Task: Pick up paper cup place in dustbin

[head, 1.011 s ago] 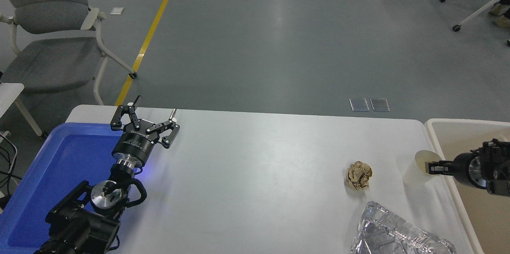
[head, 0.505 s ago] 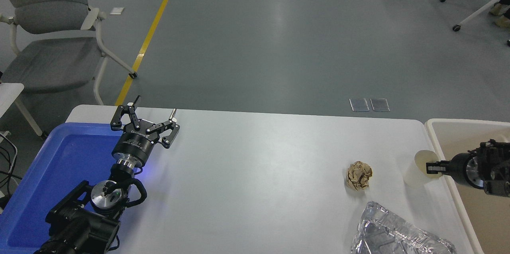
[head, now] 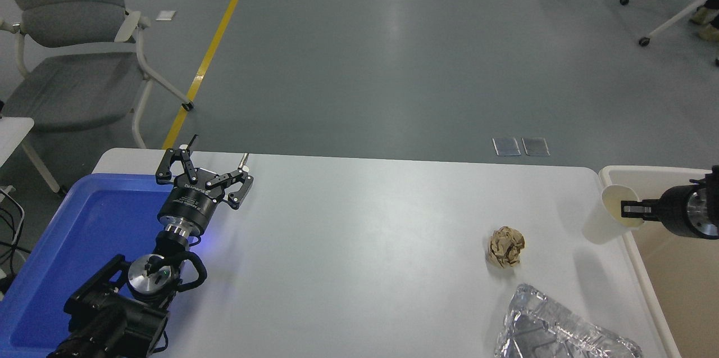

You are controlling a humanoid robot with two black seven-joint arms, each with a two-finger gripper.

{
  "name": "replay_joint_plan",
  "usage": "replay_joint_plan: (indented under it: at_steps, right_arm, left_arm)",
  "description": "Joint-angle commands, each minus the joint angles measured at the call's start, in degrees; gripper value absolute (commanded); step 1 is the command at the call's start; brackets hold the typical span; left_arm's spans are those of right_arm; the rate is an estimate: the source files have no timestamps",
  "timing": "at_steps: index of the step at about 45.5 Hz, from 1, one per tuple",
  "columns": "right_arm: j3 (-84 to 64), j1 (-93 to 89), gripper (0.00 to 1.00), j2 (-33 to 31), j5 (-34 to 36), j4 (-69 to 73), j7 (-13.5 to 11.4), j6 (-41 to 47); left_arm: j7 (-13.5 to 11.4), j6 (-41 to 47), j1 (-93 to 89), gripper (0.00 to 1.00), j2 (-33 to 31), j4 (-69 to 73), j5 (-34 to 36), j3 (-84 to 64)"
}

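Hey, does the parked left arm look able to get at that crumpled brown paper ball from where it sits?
Probably not easily. The left end effector is parked over the blue tray's edge, far across the table from the paper ball. Nothing lies between them, so the way is free, but the stretch looks long.

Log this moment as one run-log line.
phase: carry | right gripper: shut on paper cup, tilted, lifted | target: dustbin, beside cup | left gripper: open, parked over blue tray

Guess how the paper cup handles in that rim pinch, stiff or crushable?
Probably light: the right gripper carries the paper cup by its rim alone, tilted, clear of the table. Likely crushable, since the thin wall is pinched at one spot. It might swing or slip before reaching the dustbin.
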Motion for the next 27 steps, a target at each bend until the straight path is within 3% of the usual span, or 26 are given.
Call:
replay_joint_plan:
  at_steps: [1,9,27]
  right_arm:
    - [-5.36,18.76,0.00,-5.98,-2.73,8.11,0.10,6.59]
    - [-6.33,29.49,0.00,-9.14,-3.34,9.78,0.10,14.24]
    - [-8.00,41.80,0.00,-10.20,-5.01,10.13,0.02,21.55]
  left_arm:
    - [-0.01,0.00,0.00,0.99,0.00,0.00,0.01,0.00]
    - [-0.01,0.00,0.00,0.99,0.00,0.00,0.01,0.00]
    - [-0.01,0.00,0.00,0.99,0.00,0.00,0.01,0.00]
